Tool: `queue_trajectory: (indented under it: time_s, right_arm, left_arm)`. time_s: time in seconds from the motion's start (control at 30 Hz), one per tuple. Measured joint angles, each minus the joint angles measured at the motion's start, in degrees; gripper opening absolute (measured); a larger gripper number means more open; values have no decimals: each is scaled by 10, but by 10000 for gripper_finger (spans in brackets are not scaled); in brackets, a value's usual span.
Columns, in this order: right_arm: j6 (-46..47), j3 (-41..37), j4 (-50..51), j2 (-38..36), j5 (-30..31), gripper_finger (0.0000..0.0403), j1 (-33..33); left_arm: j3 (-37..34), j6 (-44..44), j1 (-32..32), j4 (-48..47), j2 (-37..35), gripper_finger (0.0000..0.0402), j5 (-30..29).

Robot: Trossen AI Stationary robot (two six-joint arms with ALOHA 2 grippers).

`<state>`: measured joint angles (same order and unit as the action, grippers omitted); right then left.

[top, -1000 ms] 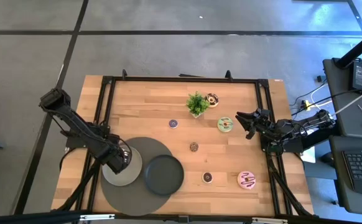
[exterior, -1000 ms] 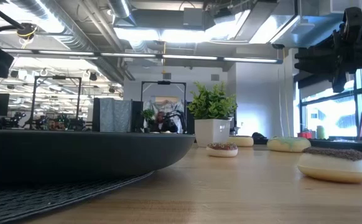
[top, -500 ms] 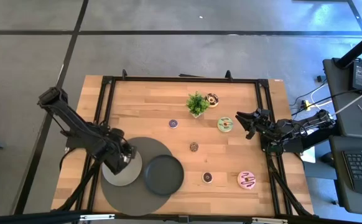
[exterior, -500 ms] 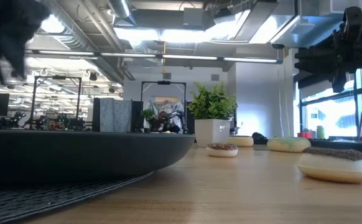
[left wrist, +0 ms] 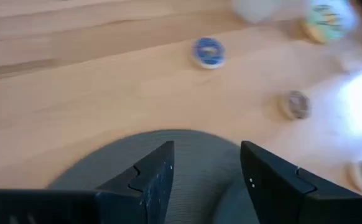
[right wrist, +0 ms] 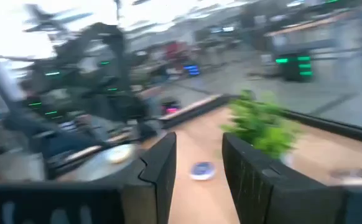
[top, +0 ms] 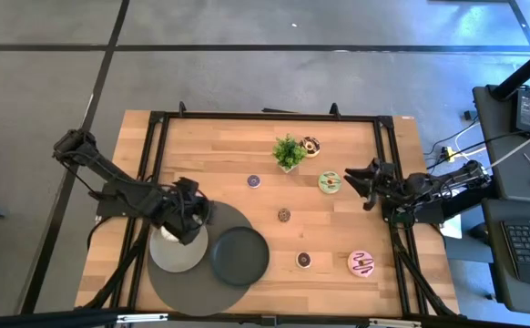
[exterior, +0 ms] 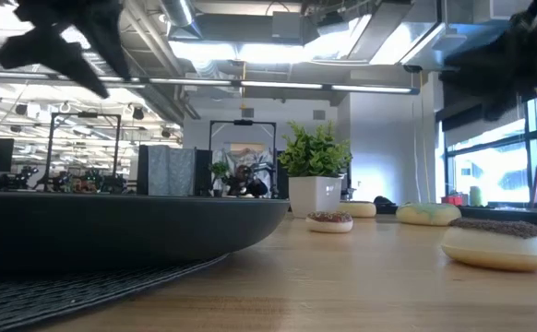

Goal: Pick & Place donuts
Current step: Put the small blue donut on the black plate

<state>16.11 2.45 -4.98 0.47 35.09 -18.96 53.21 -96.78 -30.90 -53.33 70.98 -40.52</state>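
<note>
My left hand (top: 190, 211) hovers open and empty over the grey plate (top: 176, 255) at the counter's (top: 210, 159) seven o'clock; my right hand (top: 360, 179), parted and empty, hangs at three o'clock just beside the green donut (top: 330, 182). The other donuts lie loose: purple (top: 254, 181) and brown (top: 284, 215) near centre, pink (top: 361, 263) at five o'clock. A fast right approach could nudge the green donut toward the plant (top: 289, 151), and both arms heading for the centre could collide.
</note>
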Motion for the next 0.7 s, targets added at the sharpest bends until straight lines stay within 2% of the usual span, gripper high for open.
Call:
queue_trajectory:
  time_s: [0.07, 0.17, 0.37, 0.7]
  right_arm:
    - [0, 13, 10, 8, -22, 132, 0]
    - [-2, 29, 26, 27, -22, 132, 0]
    - [0, 33, 37, 73, -52, 132, 0]
    - [50, 33, 36, 162, -78, 132, 0]
  left_arm:
    - [0, 33, 9, 36, 0, 180, -8]
    - [0, 67, 23, 70, 0, 182, -18]
    - [-1, 97, 57, 115, 1, 182, -30]
    - [-3, 239, 117, 230, 3, 182, -28]
